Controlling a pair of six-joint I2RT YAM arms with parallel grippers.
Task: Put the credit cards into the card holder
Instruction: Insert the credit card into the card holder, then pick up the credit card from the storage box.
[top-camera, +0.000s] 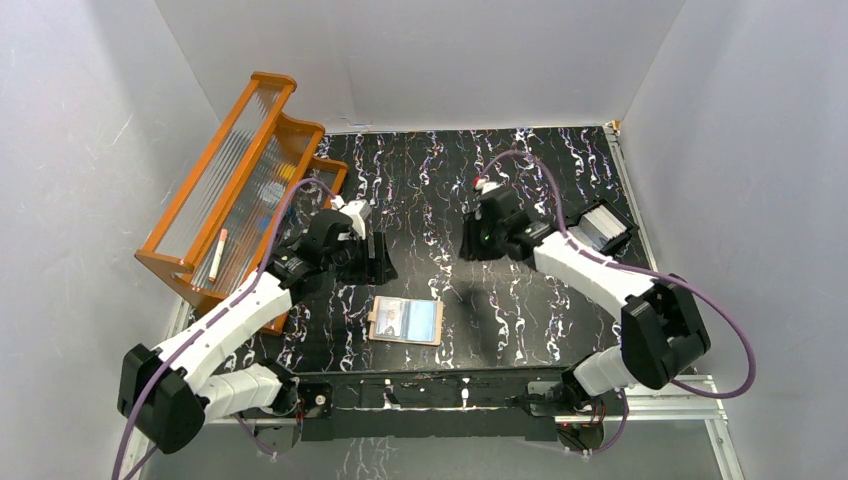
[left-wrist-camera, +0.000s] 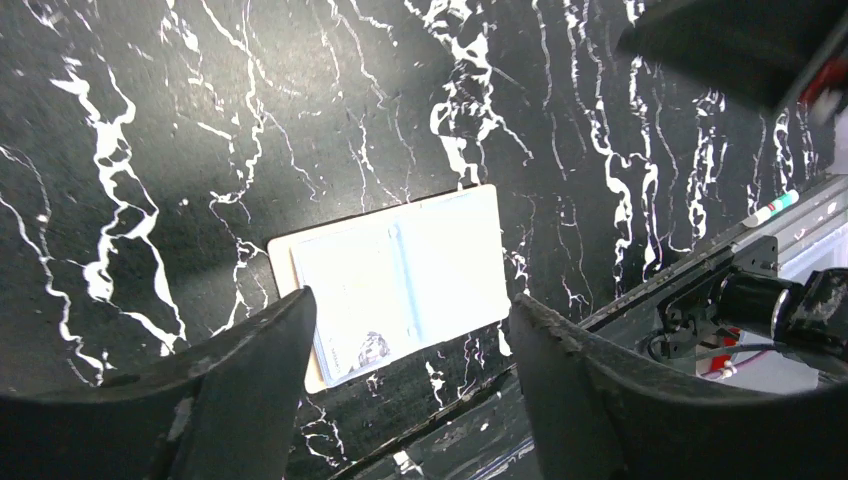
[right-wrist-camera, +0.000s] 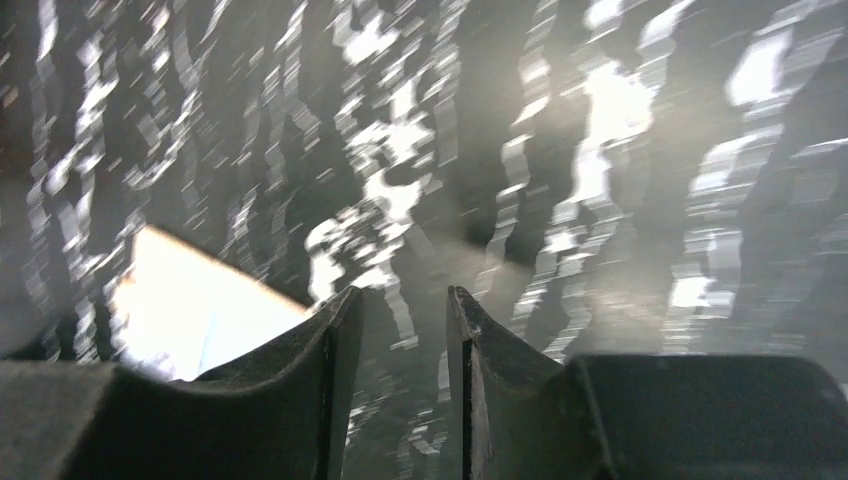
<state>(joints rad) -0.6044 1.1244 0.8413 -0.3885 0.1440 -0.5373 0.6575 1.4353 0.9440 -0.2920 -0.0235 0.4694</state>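
Note:
The tan card holder (top-camera: 405, 321) lies open and flat near the table's front edge. A pale blue credit card (left-wrist-camera: 355, 310) shows on its right half, under or on the clear pocket. The holder also shows in the left wrist view (left-wrist-camera: 440, 260) and as a bright blur in the right wrist view (right-wrist-camera: 195, 305). My left gripper (top-camera: 381, 258) is open and empty, hovering just behind the holder, which shows between its fingers (left-wrist-camera: 412, 302). My right gripper (top-camera: 478, 240) hangs above the table to the holder's back right, its jaws (right-wrist-camera: 398, 297) a narrow gap apart with nothing between them.
A black compartment tray (top-camera: 606, 228) holding white cards stands at the right, beside the right forearm. An orange rack with ribbed clear panels (top-camera: 240, 180) leans at the back left. The table's front rail and wiring (left-wrist-camera: 740, 290) run just beyond the holder.

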